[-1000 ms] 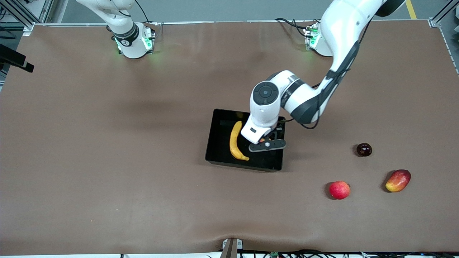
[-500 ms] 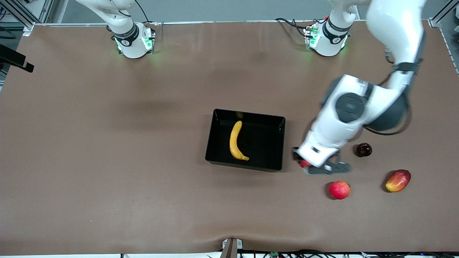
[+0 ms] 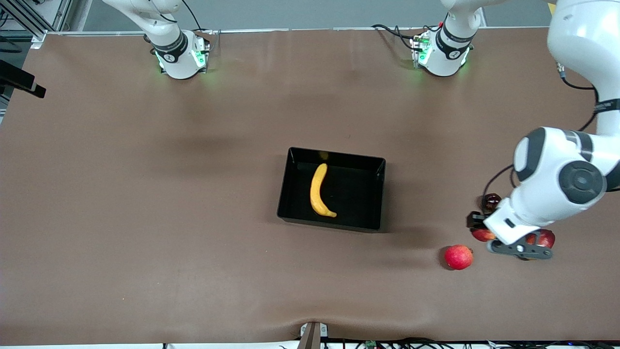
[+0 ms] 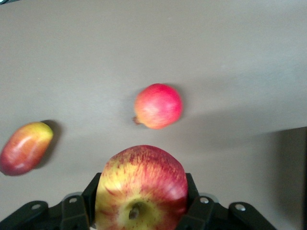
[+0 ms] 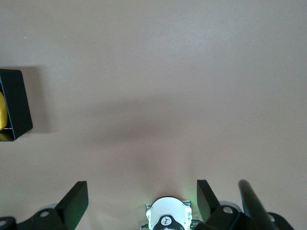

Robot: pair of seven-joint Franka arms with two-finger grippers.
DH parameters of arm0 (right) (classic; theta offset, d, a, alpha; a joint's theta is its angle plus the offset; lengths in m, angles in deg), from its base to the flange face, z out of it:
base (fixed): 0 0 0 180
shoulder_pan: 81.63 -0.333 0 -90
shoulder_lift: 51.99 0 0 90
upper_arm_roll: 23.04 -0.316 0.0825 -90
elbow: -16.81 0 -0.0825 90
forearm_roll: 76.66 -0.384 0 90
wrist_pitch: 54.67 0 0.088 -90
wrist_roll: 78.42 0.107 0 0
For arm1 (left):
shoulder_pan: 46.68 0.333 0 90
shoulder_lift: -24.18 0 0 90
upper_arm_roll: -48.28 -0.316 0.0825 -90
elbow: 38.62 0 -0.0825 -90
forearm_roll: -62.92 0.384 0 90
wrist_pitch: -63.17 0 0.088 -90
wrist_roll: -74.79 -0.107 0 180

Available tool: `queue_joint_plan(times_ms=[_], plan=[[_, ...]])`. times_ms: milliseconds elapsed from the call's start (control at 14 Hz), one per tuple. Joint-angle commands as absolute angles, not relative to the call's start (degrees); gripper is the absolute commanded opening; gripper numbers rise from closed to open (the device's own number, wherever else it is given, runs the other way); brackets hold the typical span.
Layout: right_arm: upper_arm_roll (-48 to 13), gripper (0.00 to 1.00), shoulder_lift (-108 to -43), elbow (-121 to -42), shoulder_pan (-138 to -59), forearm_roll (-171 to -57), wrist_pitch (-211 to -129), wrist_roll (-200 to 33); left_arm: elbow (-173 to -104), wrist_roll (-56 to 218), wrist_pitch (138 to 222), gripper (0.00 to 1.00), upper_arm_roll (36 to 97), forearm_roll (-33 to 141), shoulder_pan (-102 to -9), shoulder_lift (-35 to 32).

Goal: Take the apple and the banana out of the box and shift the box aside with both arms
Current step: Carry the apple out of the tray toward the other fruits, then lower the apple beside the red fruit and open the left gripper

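**Two fingers clamp the apple, high over the table's left-arm end**

Left gripper [image 4: 139, 218] has the apple [image 4: 141, 189] wedged squarely between its fingers [image 4: 76, 213], one pad pressed on each flank. It hangs above the table [image 3: 145, 194], with the plain red fruit [image 3: 458, 257] and mango [image 4: 25, 147] below. Banana [image 3: 319, 190] lies in the black tray [image 3: 368, 222], mid-table. Right gripper [image 5: 141, 201] waits, fingers spread wide, holding nothing.

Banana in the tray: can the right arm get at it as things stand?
Probably yes. The banana lies exposed in the open black tray; the right gripper is open and empty, and the left gripper holds the apple well clear.
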State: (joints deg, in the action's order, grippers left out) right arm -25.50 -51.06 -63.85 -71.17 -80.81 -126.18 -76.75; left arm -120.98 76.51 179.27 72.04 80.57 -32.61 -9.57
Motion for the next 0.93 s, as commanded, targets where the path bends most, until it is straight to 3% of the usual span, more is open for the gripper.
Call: queue_joint_plan(times_ms=[0, 857], plan=[[-26.38, 1.00, -50.94, -63.87, -69.59, -81.94, -125.95, -77.45, -121.15, 68.93, 181.20, 0.00, 72.54, 80.50, -28.68, -10.97], [-26.38, 1.00, -50.94, -63.87, -69.50, -82.02, -125.69, -77.36, -121.33, 61.34, 198.69, 0.00, 72.27, 82.96, -24.45, -23.98]])
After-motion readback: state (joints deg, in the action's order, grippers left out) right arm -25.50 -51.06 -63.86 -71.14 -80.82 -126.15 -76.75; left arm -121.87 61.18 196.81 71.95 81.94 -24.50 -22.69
